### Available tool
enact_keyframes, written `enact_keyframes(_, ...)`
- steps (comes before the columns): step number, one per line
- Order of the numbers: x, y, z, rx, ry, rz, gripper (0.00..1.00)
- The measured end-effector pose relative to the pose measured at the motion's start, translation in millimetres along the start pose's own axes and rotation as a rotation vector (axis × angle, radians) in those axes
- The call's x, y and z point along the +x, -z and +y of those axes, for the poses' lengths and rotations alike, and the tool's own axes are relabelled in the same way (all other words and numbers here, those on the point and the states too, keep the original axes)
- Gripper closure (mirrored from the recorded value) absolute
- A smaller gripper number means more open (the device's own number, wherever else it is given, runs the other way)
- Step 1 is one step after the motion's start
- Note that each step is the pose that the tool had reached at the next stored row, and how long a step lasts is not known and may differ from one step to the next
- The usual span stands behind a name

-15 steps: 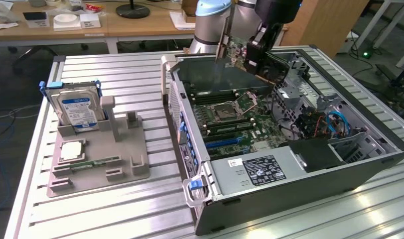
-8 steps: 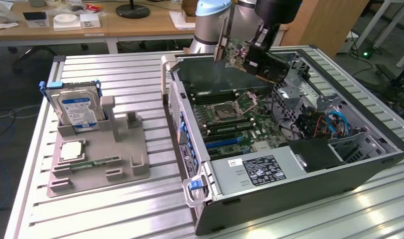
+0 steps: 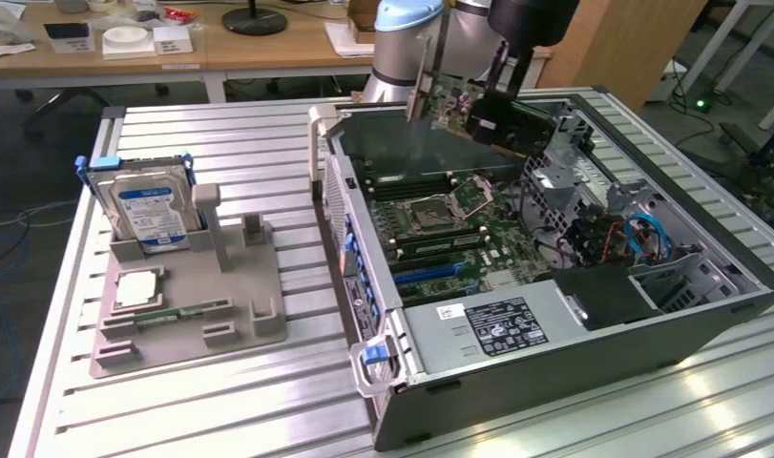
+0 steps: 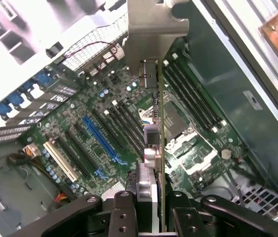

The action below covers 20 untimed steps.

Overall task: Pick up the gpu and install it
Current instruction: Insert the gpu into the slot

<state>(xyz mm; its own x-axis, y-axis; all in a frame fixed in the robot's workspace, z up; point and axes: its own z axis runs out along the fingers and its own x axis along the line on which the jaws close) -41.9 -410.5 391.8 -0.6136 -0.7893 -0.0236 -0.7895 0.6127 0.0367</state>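
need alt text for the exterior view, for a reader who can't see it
A robot arm's pincer holds the gpu in the air above the far end of an open computer case, over its exposed motherboard. On the exterior view's left, a hard drive stands upright in a grey holder on a slatted metal table.

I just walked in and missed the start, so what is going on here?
The robot's gripper holds the gpu in its shut jaws above the open computer case. The card hangs over the motherboard, not yet in a slot. On the exterior view's left, a hard drive stands in a grey holder.
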Motion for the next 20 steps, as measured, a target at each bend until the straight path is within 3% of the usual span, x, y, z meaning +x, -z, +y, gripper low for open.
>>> enact_keyframes(16,0.1,-3.0,-0.1,-0.0055,0.259,0.0091,0.71)
enact_keyframes(20,0.1,-4.9,-0.2,-0.0008,0.329,0.008,0.71)
